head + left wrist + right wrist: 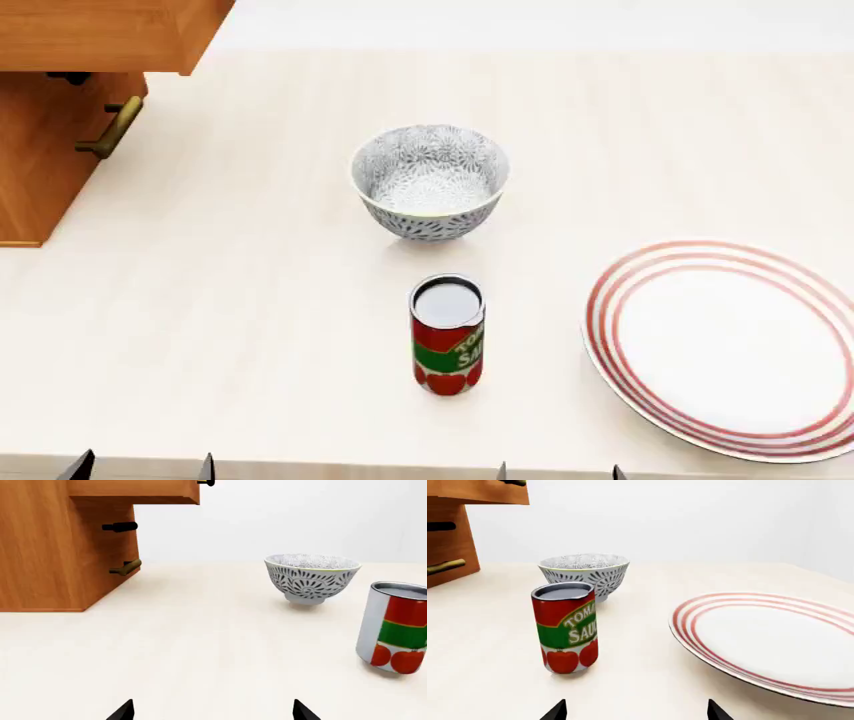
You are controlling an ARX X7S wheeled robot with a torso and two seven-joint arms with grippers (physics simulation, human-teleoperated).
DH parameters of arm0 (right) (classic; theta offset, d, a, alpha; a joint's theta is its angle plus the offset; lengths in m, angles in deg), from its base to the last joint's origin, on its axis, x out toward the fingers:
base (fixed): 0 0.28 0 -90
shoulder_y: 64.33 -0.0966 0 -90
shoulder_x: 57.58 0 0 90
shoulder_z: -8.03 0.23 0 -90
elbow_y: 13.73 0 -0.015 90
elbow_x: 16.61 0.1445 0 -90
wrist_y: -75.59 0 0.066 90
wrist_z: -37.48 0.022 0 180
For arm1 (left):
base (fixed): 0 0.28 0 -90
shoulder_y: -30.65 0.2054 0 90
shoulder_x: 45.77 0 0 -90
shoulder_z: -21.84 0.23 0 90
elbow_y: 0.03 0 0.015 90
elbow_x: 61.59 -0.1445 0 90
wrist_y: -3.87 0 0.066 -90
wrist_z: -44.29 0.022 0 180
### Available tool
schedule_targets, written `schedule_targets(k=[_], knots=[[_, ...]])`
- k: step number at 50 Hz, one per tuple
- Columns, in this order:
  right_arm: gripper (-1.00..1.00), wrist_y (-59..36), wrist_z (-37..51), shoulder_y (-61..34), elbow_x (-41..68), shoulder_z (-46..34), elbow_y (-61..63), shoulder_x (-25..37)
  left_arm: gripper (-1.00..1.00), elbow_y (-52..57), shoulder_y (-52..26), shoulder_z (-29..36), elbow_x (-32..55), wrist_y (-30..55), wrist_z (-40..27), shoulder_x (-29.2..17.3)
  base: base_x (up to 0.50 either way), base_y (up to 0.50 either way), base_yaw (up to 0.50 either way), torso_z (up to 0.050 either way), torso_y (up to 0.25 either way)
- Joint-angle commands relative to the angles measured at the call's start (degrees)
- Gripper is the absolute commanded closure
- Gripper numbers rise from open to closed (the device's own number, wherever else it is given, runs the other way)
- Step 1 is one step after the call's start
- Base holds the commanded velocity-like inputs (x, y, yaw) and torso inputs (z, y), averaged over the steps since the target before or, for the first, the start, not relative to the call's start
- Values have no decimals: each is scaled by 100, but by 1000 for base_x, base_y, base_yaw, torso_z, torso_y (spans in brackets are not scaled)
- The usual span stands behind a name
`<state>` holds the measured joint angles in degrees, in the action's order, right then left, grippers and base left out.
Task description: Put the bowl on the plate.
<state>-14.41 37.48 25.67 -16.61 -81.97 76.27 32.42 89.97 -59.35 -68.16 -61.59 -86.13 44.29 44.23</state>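
The bowl (430,182) stands upright and empty on the pale worktop (240,320), small, deep and round, with a thin pale rim and a narrow foot. It looks like glazed ceramic, so I judge it stiff, fairly light for its size, smooth enough to slip, and liable to chip if knocked or dropped. The curved outer wall gives no flat faces to press on, and the bowl may be too wide to span from outside, so the surest hold is probably over the rim, one finger inside and one outside, pinching the wall from above. It should then be lifted level and set down gently. The can (447,336) of tomato sauce stands upright on the near side of the bowl, apart from it, between the bowl and the robot, and could be toppled by a low, straight reach. The plate (727,345), wide, flat and bare with red-pink rings round its rim, lies to the right of the bowl and nearer the robot, well apart from it, to the right of the can. A wooden cabinet (54,110) with a brass handle stands well to the left of the bowl. The left gripper (213,712) and the right gripper (637,711) show only their dark fingertips, which stand wide apart with nothing between them. Both sit at the near edge, well short of the bowl.
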Motion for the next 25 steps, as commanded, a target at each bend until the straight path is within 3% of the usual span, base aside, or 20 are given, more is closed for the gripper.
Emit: schedule_targets(k=[1,16,25], knots=[[-100,-99,23,-6,68,-167,40,116,-100,4,-3,116,84,-61,-70,-104,0,0,0,0,0],[-100,-725,313,-163,179,-445,245,329,-100,-177,-13,398,267,-329,-229,-340,0,0,0,0,0],[-100,-582,278,-151,387,-473,362,439,-100,-184,31,506,297,-436,-288,-434,0,0,0,0,0]])
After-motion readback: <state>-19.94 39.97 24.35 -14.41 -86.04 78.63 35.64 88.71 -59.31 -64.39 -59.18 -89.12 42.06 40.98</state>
